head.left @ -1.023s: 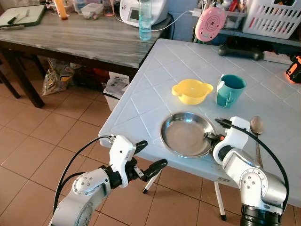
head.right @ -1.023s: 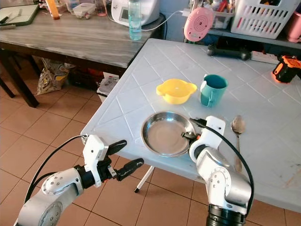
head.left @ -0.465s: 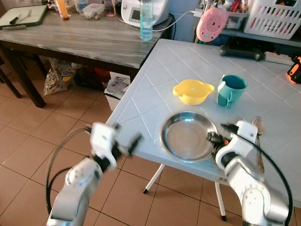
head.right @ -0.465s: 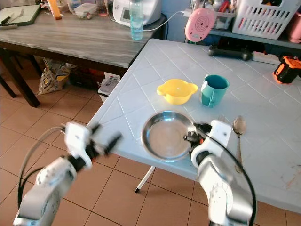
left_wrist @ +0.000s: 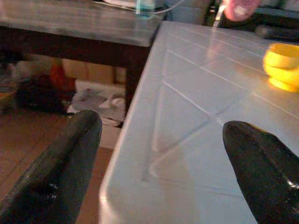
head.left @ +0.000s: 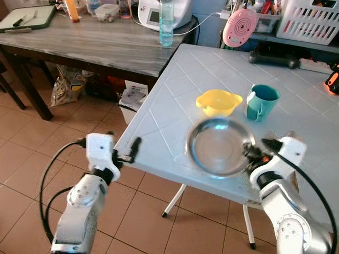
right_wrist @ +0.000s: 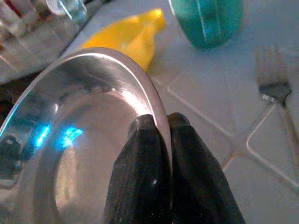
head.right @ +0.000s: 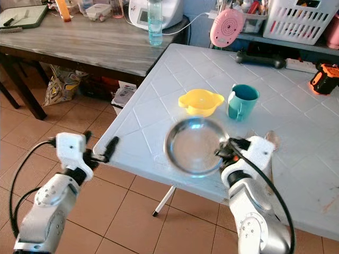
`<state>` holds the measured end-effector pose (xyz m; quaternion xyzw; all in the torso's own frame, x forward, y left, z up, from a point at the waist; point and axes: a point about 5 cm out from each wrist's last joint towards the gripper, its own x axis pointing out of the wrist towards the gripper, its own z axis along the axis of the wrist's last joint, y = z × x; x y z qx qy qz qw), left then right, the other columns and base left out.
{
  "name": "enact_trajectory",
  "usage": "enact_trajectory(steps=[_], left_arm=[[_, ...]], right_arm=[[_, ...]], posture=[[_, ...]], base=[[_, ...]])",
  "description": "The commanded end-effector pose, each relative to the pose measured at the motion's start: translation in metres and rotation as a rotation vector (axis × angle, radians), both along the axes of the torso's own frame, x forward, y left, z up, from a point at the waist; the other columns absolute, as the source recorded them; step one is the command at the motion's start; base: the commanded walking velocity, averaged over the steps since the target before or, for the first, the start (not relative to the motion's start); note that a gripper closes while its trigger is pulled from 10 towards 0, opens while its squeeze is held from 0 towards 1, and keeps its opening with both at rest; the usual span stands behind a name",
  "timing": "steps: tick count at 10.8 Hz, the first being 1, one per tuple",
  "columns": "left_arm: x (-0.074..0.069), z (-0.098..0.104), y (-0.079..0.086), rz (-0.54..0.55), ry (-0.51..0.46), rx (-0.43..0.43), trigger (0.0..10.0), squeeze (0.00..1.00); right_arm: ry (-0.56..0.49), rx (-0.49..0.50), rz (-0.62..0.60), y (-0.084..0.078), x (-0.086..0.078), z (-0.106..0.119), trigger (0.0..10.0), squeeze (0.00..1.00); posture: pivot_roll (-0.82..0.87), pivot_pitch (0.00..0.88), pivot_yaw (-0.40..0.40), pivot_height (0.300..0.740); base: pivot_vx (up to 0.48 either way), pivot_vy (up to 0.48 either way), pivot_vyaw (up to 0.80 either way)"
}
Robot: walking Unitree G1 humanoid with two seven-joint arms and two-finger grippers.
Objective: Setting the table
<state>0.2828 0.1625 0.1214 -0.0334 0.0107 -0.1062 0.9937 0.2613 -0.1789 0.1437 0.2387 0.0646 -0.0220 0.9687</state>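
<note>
Plate [head.left: 220, 146] is clamped by its rim in the right gripper [right_wrist: 159, 128], seemingly lifted off the counter [head.left: 169, 100]; left gripper [left_wrist: 161, 140] jaws are held apart.

My left-eye view renders the steel plate [head.left: 220, 146] motion-blurred, so I cannot tell whether its underside touches the tabletop [head.left: 175, 100]. In my right wrist view, the fingers [right_wrist: 140, 182] cover the near stretch of the plate's rim. Beyond those fingers, I see a fork [right_wrist: 280, 100] cut off by the frame edge and the teal cup [right_wrist: 208, 21] cropped at the top. In my left wrist view, both fingers [left_wrist: 60, 163] run out of frame.
</note>
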Motion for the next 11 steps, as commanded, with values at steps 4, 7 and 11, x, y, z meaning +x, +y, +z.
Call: enact_trajectory(steps=[4, 7, 11], left_arm=[[0.010, 0.008, 0.005, 0.025, -0.013, 0.012, 10.0, 0.00], [0.007, 0.005, 0.000, 0.034, 0.007, -0.016, 10.0, 0.00], [0.004, 0.002, -0.001, 0.025, 0.020, -0.017, 10.0, 0.00]], right_arm=[[-0.078, 0.033, -0.023, 0.002, -0.006, 0.009, 10.0, 0.00], [-0.079, -0.011, 0.012, 0.007, -0.004, 0.012, 10.0, 0.00], [-0.100, -0.039, 0.041, 0.011, 0.001, 0.017, 10.0, 0.00]], posture=[[-0.05, 0.047, 0.031, 0.740], [-0.04, 0.050, 0.018, 0.740], [-0.04, 0.051, 0.011, 0.740]], base=[[0.000, 0.000, 0.00], [0.000, 0.000, -0.20], [0.000, 0.240, 0.00]])
